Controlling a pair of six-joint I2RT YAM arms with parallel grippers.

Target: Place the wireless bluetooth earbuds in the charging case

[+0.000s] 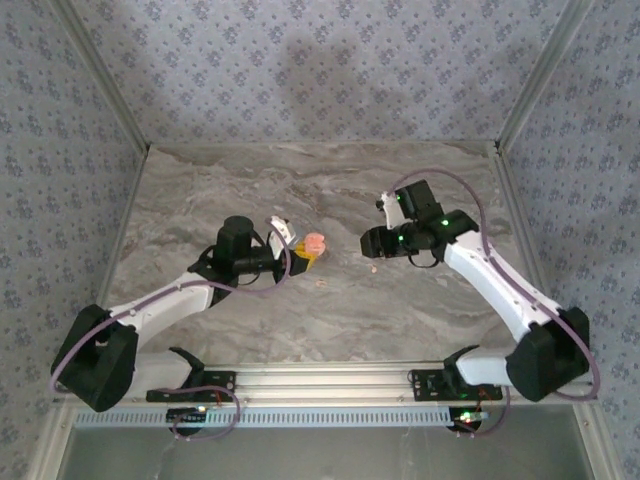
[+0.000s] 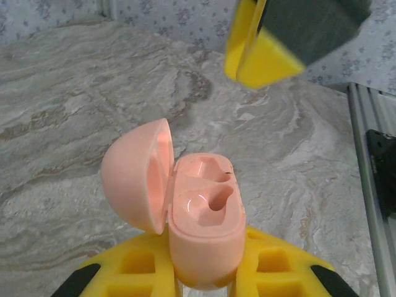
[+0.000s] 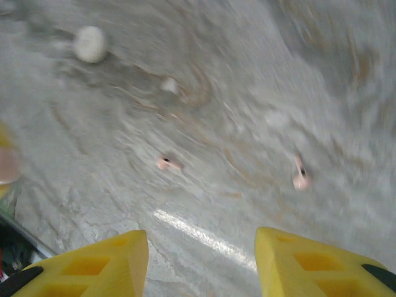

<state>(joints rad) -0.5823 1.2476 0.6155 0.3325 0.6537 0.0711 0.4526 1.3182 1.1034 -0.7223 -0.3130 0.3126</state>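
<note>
**Top external view: case clamped on the left, earbuds loose ahead of the right hand**

The table (image 1: 330, 320) was a grey-brown slab with marble veining. It was closed in on three sides by walls (image 1: 300, 70) papered in pale blue-grey with a small flower print. A metal rail (image 1: 330, 380) ran along the near edge, where both arms were bolted.

The left gripper (image 2: 207, 272) was closed on the charging case (image 2: 207, 229), its yellow fingers pressing the lower body from either side. The case was pink and stood open. Its domed lid (image 2: 139, 173) swung out to the left of the fingers, and two moulded wells faced up. Beyond and above the case hung a yellow and black finger (image 2: 272, 59) of the right gripper (image 3: 201, 238), apart from the case.

In the right wrist view, which was blurred, the right jaws stood apart over bare marble and gripped nothing. An earbud (image 3: 167, 163), small and pinkish, lay ahead of the fingers and a little left. A second earbud (image 3: 301, 179) lay ahead and to the right, well apart from the first. Both rested on the table, outside the case. Farther ahead and left sat a white round disc (image 3: 90, 43). A smaller pale bit (image 3: 169, 85) lay between it and the first earbud, too smeared to make out.
</note>
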